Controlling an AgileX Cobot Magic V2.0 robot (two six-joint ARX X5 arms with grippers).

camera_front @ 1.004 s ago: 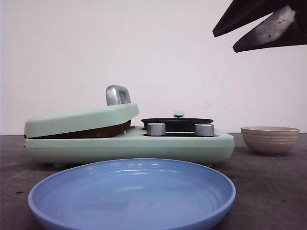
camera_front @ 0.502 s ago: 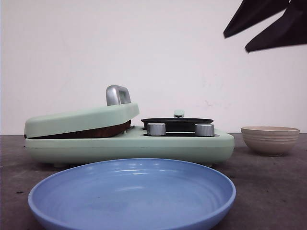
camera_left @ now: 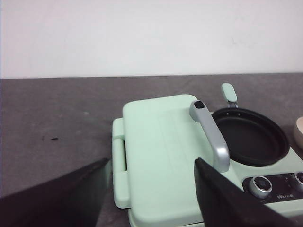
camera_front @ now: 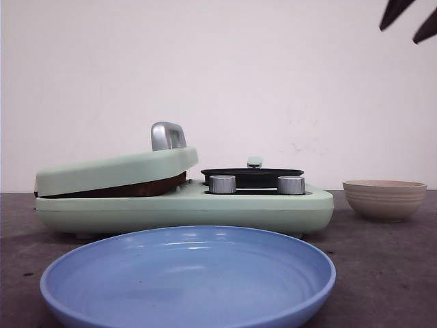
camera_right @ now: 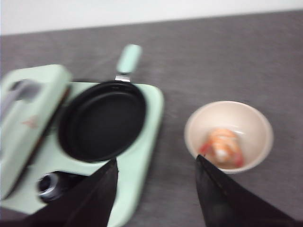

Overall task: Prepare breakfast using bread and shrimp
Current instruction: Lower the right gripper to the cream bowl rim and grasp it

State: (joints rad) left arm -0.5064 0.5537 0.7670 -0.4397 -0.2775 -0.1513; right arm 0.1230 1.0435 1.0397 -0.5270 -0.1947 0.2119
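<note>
On the desk (camera_front: pixel 382 273) in the front view, a blue plate (camera_front: pixel 188 273) sits bare nearest the camera, with a mint-green breakfast maker (camera_front: pixel 184 198) behind it. Its lid (camera_front: pixel 116 171) is lowered but slightly ajar over a dark brown edge, possibly the bread's crust, though that cannot be confirmed. A beige bowl (camera_front: pixel 384 198) stands off to the right. Only the tips of the right end effector (camera_front: pixel 410 20) show at the top corner, spread apart.

In the left wrist view, the left end effector (camera_left: pixel 151 198) hovers released and empty above the lid, close to its silver handle (camera_left: pixel 211 137). The black pan (camera_left: pixel 251 137) beside it is bare.

In the right wrist view, which is blurred, the right end effector (camera_right: pixel 156 189) is released and empty above the gap between pan and bowl. The shrimp (camera_right: pixel 221 146) lies in the bowl, so cooking it appears not yet started, and plating is left too.
</note>
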